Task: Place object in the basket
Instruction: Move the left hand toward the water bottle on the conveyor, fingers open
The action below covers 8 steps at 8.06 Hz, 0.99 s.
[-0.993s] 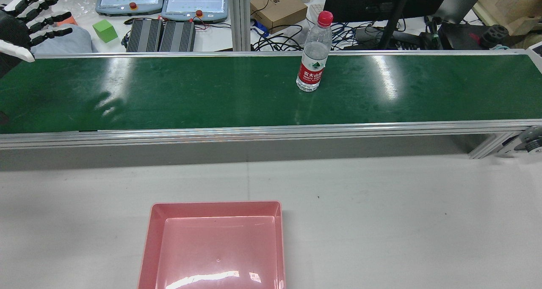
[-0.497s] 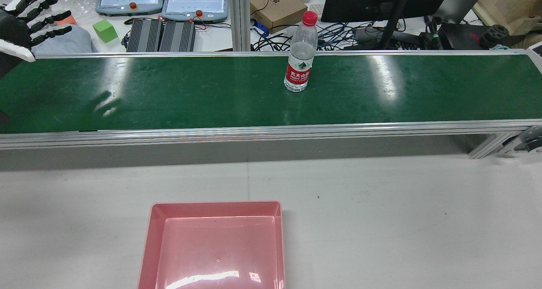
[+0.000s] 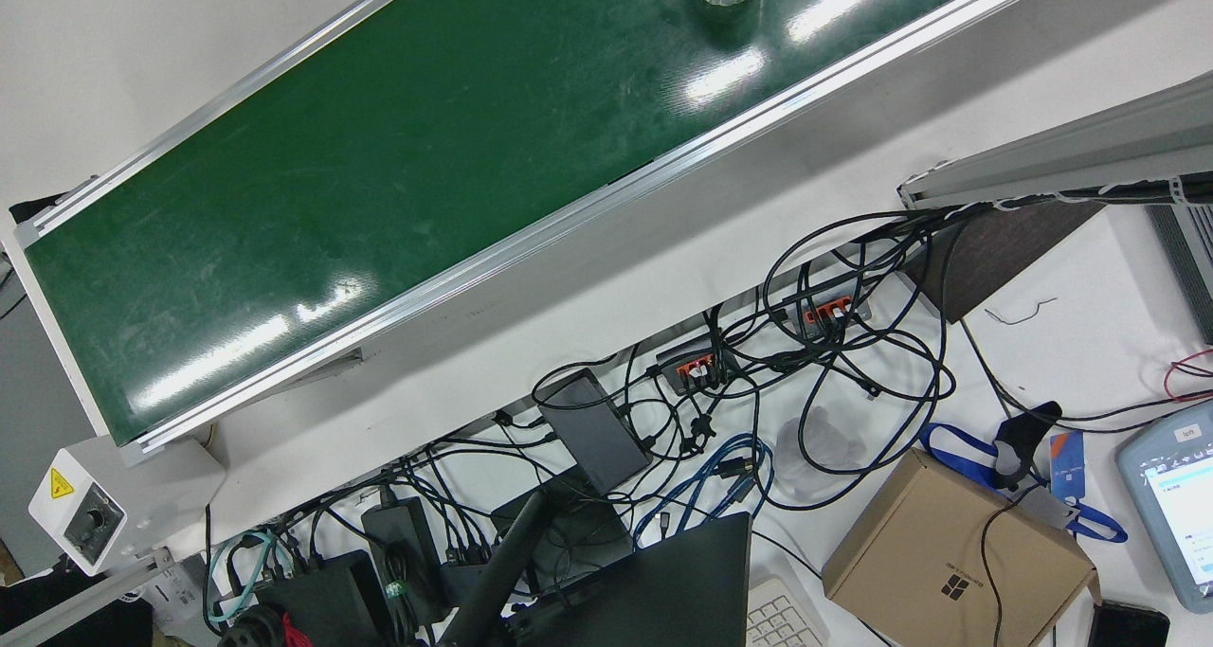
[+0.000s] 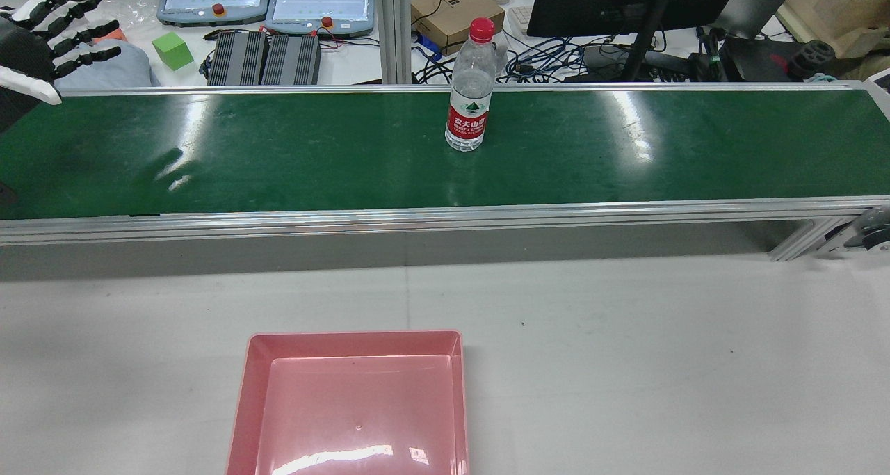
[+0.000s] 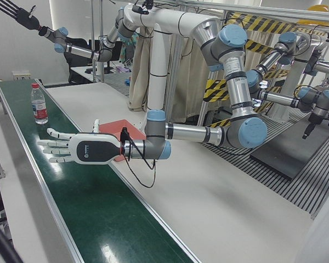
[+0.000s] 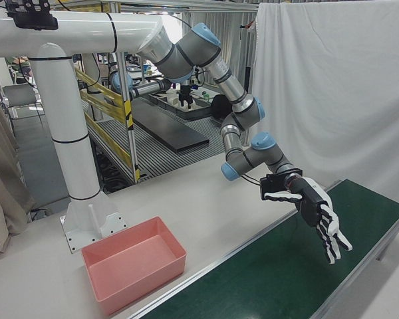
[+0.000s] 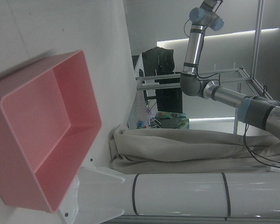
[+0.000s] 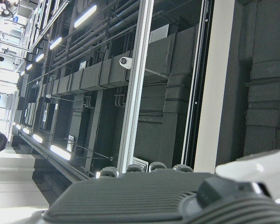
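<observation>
Currently, the bottle (image 4: 469,92) is seen upright on the green belt (image 4: 278,155), about midway along it and across its width, touched by neither hand. The left hand (image 4: 42,37) is held above the belt's left end in the rear view, well apart from the bottle, with fingers spread and nothing grasped. The right hand (image 5: 19,13) is raised high over the far end of the belt, its fingers likewise splayed and empty. The pink basket (image 4: 351,334) is set on the white table (image 4: 660,364), on the robot's side of the belt.
</observation>
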### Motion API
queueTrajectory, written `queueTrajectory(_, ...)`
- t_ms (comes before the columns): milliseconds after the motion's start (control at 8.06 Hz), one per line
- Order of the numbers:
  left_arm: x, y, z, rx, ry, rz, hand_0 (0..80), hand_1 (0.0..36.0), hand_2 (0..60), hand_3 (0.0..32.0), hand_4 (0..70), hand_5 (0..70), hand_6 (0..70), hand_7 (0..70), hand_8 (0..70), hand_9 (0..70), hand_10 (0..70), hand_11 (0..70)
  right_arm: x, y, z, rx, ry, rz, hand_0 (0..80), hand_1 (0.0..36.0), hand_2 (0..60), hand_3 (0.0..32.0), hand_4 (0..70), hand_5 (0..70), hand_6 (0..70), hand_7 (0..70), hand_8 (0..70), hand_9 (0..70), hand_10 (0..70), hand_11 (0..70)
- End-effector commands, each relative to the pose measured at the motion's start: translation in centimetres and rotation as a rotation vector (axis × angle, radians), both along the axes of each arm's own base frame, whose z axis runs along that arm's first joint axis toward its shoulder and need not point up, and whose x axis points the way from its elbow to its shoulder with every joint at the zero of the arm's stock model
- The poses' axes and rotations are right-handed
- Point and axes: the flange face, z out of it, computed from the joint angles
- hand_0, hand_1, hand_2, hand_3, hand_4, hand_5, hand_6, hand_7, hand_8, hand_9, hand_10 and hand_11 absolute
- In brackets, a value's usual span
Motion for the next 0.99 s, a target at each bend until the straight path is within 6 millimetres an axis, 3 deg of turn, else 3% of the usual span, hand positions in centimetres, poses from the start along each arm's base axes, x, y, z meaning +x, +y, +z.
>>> queueTrajectory(0, 0.7, 0.1, -0.2, -0.003, -0.003, 0.010, 56.0, 7.1, 0.0, 11.8, 1.7, 30.0, 4.4, 2.7, 8.6, 9.2, 7.5, 12.5, 0.0, 0.0, 0.0, 0.001, 0.000, 0.000, 0.0, 0.0, 0.0, 0.0, 0.0, 0.0, 0.0, 0.0, 0.0, 0.0, 0.0, 0.0)
queueTrajectory(124, 2.8, -0.1, -1.2, -0.011, -0.012, 0.035, 55.7, 7.0, 0.0, 10.4, 5.8, 30.4, 5.8, 3.8, 11.2, 10.8, 8.5, 13.7, 0.0, 0.0, 0.0, 0.001, 0.000, 0.000, 0.0, 0.0, 0.0, 0.0, 0.0, 0.0, 0.0, 0.0, 0.0, 0.0, 0.0, 0.0)
queueTrajectory(497, 4.4, -2.4, -6.9, 0.005, -0.053, 0.002, 55.5, 7.3, 0.0, 11.4, 4.7, 30.4, 5.6, 3.9, 10.3, 10.0, 10.0, 15.9, 0.0, 0.0, 0.0, 0.001, 0.000, 0.000, 0.0, 0.0, 0.0, 0.0, 0.0, 0.0, 0.0, 0.0, 0.0, 0.0, 0.0, 0.0)
queueTrajectory(621, 5.9, -2.6, -8.1, 0.006, -0.040, -0.006, 55.0, 7.3, 0.0, 11.2, 4.0, 31.5, 5.7, 4.0, 10.5, 10.3, 9.7, 15.5, 0.0, 0.0, 0.0, -0.001, 0.000, 0.000, 0.0, 0.0, 0.0, 0.0, 0.0, 0.0, 0.0, 0.0, 0.0, 0.0, 0.0, 0.0)
queueTrajectory(869, 8.1, -2.2, -8.3, -0.004, -0.012, -0.035, 54.5, 6.9, 0.0, 11.2, 4.0, 31.5, 5.5, 3.9, 10.9, 10.9, 8.9, 14.3, 0.0, 0.0, 0.0, 0.001, 0.000, 0.000, 0.0, 0.0, 0.0, 0.0, 0.0, 0.0, 0.0, 0.0, 0.0, 0.0, 0.0, 0.0)
